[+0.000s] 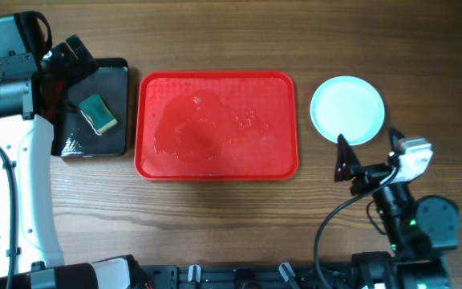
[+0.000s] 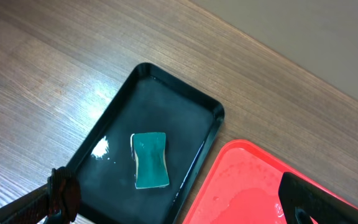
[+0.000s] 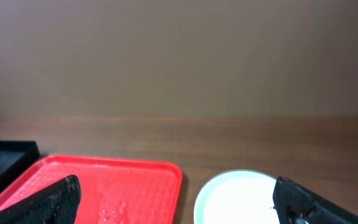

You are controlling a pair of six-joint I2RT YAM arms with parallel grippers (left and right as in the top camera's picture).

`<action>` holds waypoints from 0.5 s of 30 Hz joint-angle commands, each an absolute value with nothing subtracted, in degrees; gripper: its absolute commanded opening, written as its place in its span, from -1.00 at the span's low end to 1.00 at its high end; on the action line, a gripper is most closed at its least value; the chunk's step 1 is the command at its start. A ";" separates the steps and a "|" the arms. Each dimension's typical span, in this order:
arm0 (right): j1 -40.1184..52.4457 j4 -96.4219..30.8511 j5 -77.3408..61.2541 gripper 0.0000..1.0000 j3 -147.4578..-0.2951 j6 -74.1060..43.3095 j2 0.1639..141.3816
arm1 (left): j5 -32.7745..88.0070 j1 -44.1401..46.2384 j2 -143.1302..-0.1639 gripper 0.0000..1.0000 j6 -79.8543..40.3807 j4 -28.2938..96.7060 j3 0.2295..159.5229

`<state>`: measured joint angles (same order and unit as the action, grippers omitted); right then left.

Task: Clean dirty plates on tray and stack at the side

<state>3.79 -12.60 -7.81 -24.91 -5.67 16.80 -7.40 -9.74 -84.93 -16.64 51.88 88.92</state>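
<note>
Stacked plates [image 1: 347, 110]: count unclear. They lie just beyond the right hand [image 1: 367, 146], spread wide like the left hand [image 2: 180, 193].

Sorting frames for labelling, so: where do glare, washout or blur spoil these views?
Overhead: sharp, evenly lit, with a wet sheen on the tray. Left wrist: white glare patches on the black tray's wet floor, sponge crisp. Right wrist: plate washed out almost white, cut off by the bottom edge.

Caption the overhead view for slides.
Wet red tray, no plates on it; pale plate to its right; green sponge in black tray.
</note>
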 commanded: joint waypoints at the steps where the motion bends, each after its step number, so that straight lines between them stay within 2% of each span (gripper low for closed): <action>1: 3.46 -6.15 -9.26 0.99 -15.88 -5.48 10.94 | -7.11 -9.74 -85.12 1.00 -17.12 51.75 88.79; 8: 3.46 0.71 -8.97 0.99 -6.81 -7.88 5.76 | -7.11 -9.74 -85.12 1.00 -17.12 51.75 88.79; 15: 3.46 0.71 -8.99 0.99 -0.25 -8.08 0.19 | -7.11 -9.74 -85.12 1.00 -17.12 51.75 88.79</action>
<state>3.79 0.84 -8.12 -2.00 -7.22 1.76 -7.42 -9.74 -84.93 -16.64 51.88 88.88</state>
